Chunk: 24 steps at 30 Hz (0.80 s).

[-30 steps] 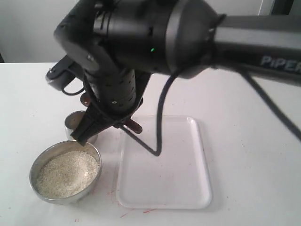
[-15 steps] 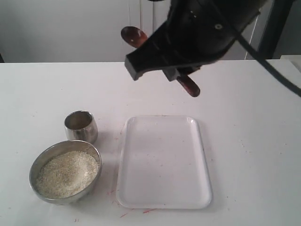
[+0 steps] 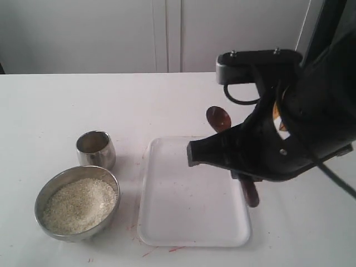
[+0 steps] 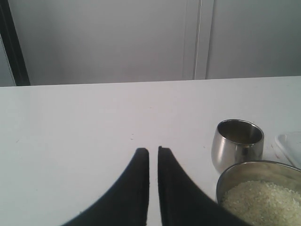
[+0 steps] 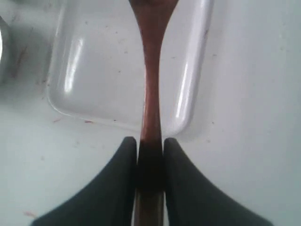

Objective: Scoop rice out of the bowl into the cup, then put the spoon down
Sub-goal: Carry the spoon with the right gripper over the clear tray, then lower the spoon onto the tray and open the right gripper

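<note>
The steel bowl (image 3: 49, 189) holds a heap of rice (image 3: 80, 204) at the front left, and the small steel cup (image 3: 95, 149) stands just behind it. My right gripper (image 3: 194, 154) hangs over the right part of the white tray (image 3: 183, 222), shut on the handle of the wooden spoon (image 3: 218, 118). The spoon (image 5: 151, 84) runs across the tray (image 5: 94, 70) from my right gripper (image 5: 150, 141); its head shows no rice. My left gripper (image 4: 153, 150) is held well above the table, left of the cup (image 4: 237, 143) and bowl (image 4: 244, 170), its fingers almost together with nothing between them.
The white table carries a few red specks near the tray's front edge. A corner of the tray (image 4: 289, 146) shows beside the cup. A white wall with cabinet doors stands behind the table.
My right arm has swung from over the cup and bowl up and to the right, then lowered over the tray's right side, carrying the spoon. The cup and bowl are now uncovered.
</note>
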Each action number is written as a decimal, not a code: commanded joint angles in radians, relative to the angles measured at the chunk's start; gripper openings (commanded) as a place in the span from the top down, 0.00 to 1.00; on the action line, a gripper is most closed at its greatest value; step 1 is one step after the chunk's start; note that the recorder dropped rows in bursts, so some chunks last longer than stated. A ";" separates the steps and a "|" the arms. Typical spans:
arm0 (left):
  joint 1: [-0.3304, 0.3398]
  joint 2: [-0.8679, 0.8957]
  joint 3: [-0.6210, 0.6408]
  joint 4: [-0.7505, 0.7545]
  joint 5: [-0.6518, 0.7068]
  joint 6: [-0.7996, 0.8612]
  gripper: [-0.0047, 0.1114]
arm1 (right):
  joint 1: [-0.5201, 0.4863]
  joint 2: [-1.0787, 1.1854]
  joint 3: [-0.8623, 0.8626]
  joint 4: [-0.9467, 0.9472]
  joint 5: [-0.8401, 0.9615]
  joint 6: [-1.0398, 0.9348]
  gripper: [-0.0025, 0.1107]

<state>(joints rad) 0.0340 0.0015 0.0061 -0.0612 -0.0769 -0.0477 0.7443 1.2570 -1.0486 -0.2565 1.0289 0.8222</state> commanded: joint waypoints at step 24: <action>0.002 -0.001 -0.006 -0.006 -0.004 -0.001 0.84 | 0.073 0.490 0.073 -0.407 -0.357 0.668 0.98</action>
<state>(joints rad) 0.0340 0.0015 0.0061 -0.0612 -0.0769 -0.0477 0.8183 1.7297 -0.9796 -0.5995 0.6820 1.4075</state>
